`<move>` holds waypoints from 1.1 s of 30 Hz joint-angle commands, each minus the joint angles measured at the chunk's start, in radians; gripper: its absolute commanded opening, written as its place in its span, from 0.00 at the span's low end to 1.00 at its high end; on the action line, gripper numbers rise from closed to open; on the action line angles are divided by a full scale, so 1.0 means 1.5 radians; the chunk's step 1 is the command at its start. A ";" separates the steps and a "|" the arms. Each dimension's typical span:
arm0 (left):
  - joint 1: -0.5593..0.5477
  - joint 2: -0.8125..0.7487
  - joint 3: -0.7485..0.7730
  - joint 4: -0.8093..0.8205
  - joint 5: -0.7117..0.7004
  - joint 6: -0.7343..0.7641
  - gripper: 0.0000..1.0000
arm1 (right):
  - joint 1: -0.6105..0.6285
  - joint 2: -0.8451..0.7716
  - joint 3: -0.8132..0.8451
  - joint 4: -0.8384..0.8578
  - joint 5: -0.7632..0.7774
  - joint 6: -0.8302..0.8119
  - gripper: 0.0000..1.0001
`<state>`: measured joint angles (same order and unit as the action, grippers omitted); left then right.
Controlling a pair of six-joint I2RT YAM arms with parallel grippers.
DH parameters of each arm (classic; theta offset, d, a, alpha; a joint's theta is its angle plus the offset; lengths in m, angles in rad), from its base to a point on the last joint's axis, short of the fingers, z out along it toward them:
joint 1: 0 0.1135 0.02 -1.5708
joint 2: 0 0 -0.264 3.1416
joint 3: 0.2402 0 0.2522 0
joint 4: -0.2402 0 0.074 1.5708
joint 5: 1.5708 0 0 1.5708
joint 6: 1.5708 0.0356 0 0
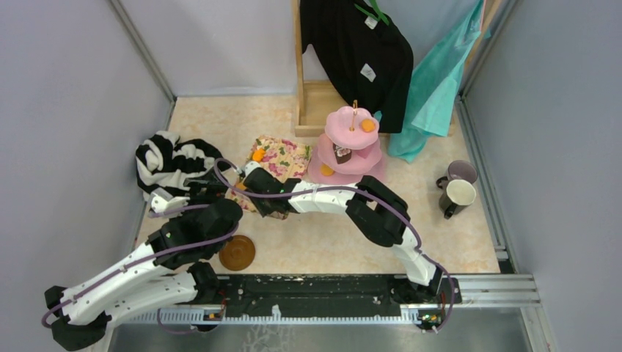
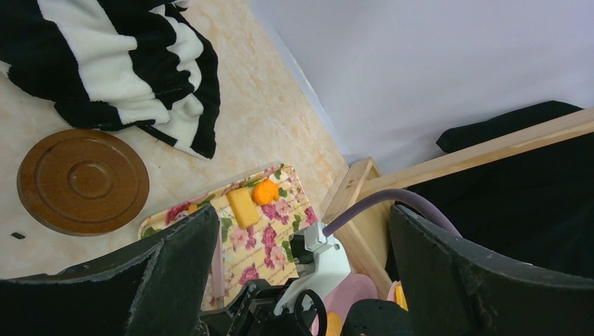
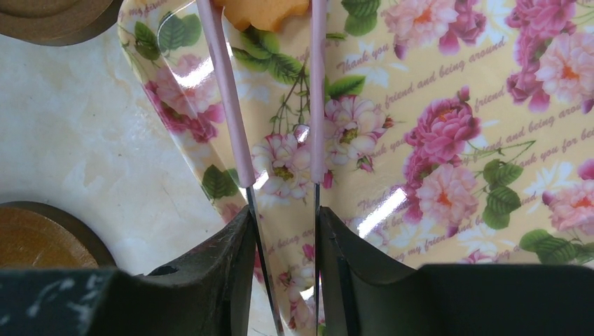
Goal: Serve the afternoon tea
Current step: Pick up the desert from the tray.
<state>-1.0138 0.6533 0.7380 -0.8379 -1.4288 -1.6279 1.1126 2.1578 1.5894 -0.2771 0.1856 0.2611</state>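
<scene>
1. Top view: the jaws of the left gripper [image 1: 192, 192] are spread and empty beside the striped garment [image 1: 172, 158]. The right gripper [image 1: 253, 176] is over the floral tray [image 1: 290, 158]. The pink cake stand [image 1: 352, 143] stands just behind, the cream mug [image 1: 458, 194] and lilac mug [image 1: 460, 172] far right.
2. Left wrist: a yellow pastry [image 2: 243, 206] and an orange pastry [image 2: 265, 191] lie touching on the tray.
3. Right wrist: the jaws clamp pink tongs [image 3: 228, 105], whose tips reach a tan pastry [image 3: 263, 10].

— Where's the stand?
— The pink three-tier cake stand [image 1: 341, 125] is upright, far centre. An orange pastry [image 1: 367, 125] sits on its top tier and a brown pastry [image 1: 342, 152] on the middle one. A yellow pastry [image 2: 243, 206] lies left of it.
— Mugs?
— The lilac mug [image 1: 460, 172] and cream mug [image 1: 458, 194] are upright, side by side on the right, lilac farther.
— Saucers?
— Two brown saucers lie flat, near left.
</scene>
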 commanded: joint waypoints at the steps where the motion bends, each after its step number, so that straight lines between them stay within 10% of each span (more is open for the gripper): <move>1: 0.003 0.001 0.007 -0.040 -0.027 -0.015 0.96 | 0.009 -0.024 0.000 0.027 0.020 -0.006 0.28; 33: 0.007 0.027 0.010 -0.006 -0.022 0.050 0.96 | 0.009 -0.298 -0.226 0.074 0.101 0.010 0.16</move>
<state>-1.0115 0.6754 0.7380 -0.8314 -1.4319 -1.5528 1.1126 1.8267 1.2739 -0.2230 0.2913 0.2642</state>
